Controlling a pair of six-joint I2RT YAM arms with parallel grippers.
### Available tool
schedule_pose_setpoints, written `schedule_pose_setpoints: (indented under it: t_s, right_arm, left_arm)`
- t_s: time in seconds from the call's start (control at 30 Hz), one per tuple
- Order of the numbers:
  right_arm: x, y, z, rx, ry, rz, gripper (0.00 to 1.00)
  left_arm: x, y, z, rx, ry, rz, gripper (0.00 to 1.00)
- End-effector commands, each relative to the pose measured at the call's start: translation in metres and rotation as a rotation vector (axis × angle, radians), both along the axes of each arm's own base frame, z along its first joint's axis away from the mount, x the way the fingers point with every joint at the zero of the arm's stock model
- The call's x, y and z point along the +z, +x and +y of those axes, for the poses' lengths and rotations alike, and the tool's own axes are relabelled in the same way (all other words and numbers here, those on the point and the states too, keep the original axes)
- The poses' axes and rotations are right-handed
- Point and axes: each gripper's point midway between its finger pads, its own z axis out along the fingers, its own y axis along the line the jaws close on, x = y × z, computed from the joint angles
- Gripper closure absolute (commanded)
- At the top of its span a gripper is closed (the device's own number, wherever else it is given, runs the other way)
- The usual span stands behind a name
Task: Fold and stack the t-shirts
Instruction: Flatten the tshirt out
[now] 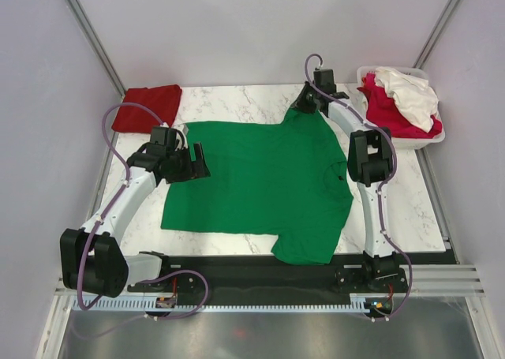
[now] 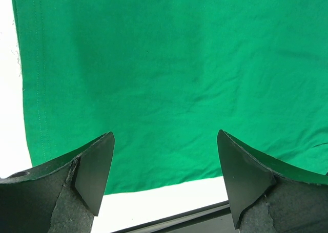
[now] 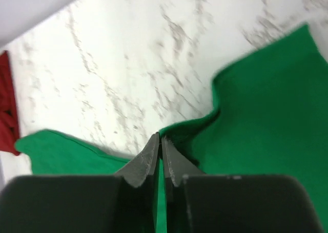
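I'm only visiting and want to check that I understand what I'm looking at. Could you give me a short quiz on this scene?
1. True or false: the green t-shirt is already folded.
2. Multiple choice: the folded dark red t-shirt lies A) on top of the green t-shirt, B) at the far left corner of the table, C) in a gripper.
3. Fill in: the ___ gripper pinches the green t-shirt's far sleeve while the other is open.

Key
1. False. It lies spread flat.
2. B.
3. Right. The right gripper is shut on the sleeve. The left gripper is open over the hem end.
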Motion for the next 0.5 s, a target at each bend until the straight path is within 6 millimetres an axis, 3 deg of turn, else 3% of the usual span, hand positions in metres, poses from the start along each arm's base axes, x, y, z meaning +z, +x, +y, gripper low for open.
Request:
schedule_pose_setpoints:
  t_s: [0.0, 0.07, 0.1, 0.13, 0.17, 0.23, 0.3, 0.37, 0.47]
  right_arm:
    - [0.014, 0.025, 0.023, 0.038, 0.107, -0.063, 0.87]
    - [0.03, 0.038, 0.039, 0.078, 0.202, -0.121, 0.65]
    - [0.021, 0.042, 0.045, 0.089, 0.241, -0.122, 0.53]
    - [0.022, 0.044, 0.051, 0.108, 0.284, -0.138, 0.31]
    - [0.033, 0.047, 0.061, 0.137, 0.362, -0.176, 0.24]
    - [0.037, 0.052, 0.071, 0.181, 0.43, -0.222, 0.14]
    - [0.047, 0.052, 0.073, 0.207, 0.428, -0.252, 0.13]
    - [0.058, 0.053, 0.066, 0.19, 0.379, -0.289, 0.12]
    - [0.089, 0.036, 0.05, 0.178, 0.267, -0.355, 0.09]
  left_arm:
    - [-0.003, 0.001, 0.003, -0.028, 0.035, -0.009, 0.12]
    - [-0.003, 0.001, 0.003, -0.027, 0.038, -0.011, 0.12]
    - [-0.004, 0.001, 0.003, -0.026, 0.04, -0.01, 0.12]
    - [-0.004, 0.001, 0.004, -0.024, 0.043, -0.011, 0.12]
    - [-0.005, 0.0, 0.004, -0.026, 0.043, -0.008, 0.12]
    - [-0.005, 0.001, 0.005, -0.022, 0.05, -0.007, 0.12]
    - [-0.006, 0.0, 0.005, -0.023, 0.052, -0.006, 0.12]
    - [-0.007, 0.0, 0.004, -0.023, 0.057, -0.004, 0.12]
    - [-0.008, 0.001, 0.004, -0.026, 0.059, 0.0, 0.12]
